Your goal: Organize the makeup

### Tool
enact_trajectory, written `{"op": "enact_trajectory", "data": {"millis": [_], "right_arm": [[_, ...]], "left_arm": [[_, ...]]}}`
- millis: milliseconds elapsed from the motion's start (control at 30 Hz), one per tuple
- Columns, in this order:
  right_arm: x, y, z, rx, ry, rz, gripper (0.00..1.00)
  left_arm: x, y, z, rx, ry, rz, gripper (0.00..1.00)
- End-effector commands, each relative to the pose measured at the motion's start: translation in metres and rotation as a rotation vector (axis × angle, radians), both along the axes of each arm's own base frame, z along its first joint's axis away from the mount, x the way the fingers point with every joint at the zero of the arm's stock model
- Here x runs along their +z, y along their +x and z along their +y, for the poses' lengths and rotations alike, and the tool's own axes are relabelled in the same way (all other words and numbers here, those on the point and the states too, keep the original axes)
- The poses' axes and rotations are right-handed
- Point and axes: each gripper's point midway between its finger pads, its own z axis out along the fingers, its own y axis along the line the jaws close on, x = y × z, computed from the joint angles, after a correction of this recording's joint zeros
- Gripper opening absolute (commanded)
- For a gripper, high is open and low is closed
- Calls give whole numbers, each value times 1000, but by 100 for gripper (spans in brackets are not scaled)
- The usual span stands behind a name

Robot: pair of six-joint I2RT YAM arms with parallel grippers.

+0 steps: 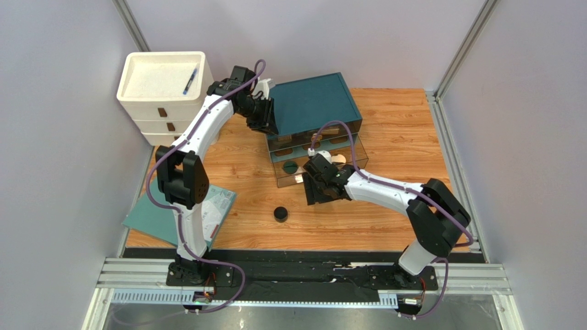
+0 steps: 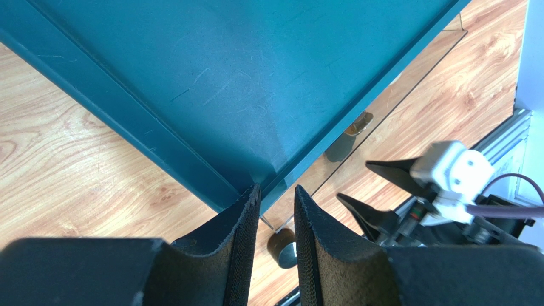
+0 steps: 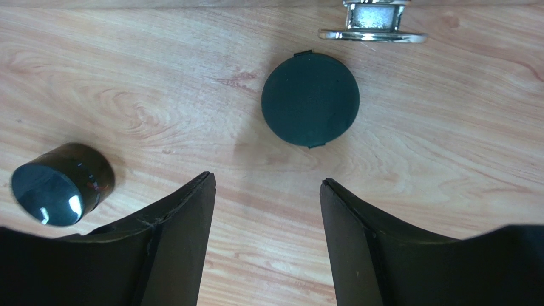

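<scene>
right gripper (image 3: 267,180) jaws apart | matte round dark green disc (image 3: 310,99) | left gripper (image 2: 277,191) grip unclear

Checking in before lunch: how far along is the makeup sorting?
Done: one dark green disc lies in the organizer's open clear drawer. In hand: nothing; the right gripper hangs open over another dark green disc on the table. Remaining: that second disc and the black round jar sit out on the table.

- Built of tapered white links and chunky black joint housings, left arm (image 1: 200,130) and right arm (image 1: 379,187) alike.
- Strung with loose purple cables (image 2: 504,209).
- Tipped with matte black wedge fingers (image 3: 179,242), finely textured on left gripper (image 2: 277,194).
</scene>
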Motion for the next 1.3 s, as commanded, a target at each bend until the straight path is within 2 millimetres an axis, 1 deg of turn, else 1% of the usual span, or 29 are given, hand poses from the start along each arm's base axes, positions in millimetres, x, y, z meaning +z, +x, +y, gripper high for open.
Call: {"op": "enact_trajectory", "data": {"millis": [0, 67, 100, 200, 300, 500, 600, 733, 833, 900, 933, 1000, 1033, 1067, 1167, 1200, 1267], "right_arm": [[-21, 13, 2, -25, -39, -30, 65], [-28, 20, -3, -59, -92, -43, 65], [-36, 20, -5, -63, -116, -32, 65], [-43, 24, -1, -65, -125, -23, 65], [-41, 28, 1, -73, -120, -33, 65], [-26, 40, 0, -93, -126, -94, 66], [-27, 43, -4, -114, -159, -100, 67], [-24, 50, -4, -138, -166, -122, 68], [-33, 52, 4, -133, -138, -93, 66], [-45, 52, 5, -131, -134, -53, 63], [-49, 48, 10, -117, -110, -28, 61], [-55, 45, 12, -103, -89, -5, 49], [-56, 43, 20, -79, -48, 12, 40], [-59, 39, 18, -71, -43, 24, 23], [-57, 32, 22, -43, -9, 41, 0], [-59, 27, 20, -34, -10, 53, 0], [-51, 21, 18, -15, 0, 60, 0]], "left_arm": [[-53, -43, 46, 27, 227, 255, 36], [-53, -43, 46, 27, 228, 252, 35], [-53, -43, 47, 26, 231, 252, 35], [-53, -43, 47, 23, 235, 251, 36], [-52, -44, 48, 21, 239, 252, 36], [-52, -44, 49, 19, 243, 251, 36], [-52, -44, 48, 18, 237, 255, 36], [-52, -45, 49, 15, 241, 253, 36], [-53, -46, 50, 13, 247, 257, 36], [-53, -47, 51, 11, 251, 259, 36], [-53, -47, 50, 12, 251, 258, 36], [-52, -47, 51, 12, 251, 254, 36], [-52, -47, 51, 12, 251, 254, 36], [-51, -46, 50, 12, 249, 252, 36], [-52, -47, 50, 13, 249, 254, 36], [-51, -47, 50, 14, 249, 253, 36], [-52, -47, 50, 13, 244, 253, 36]]}}
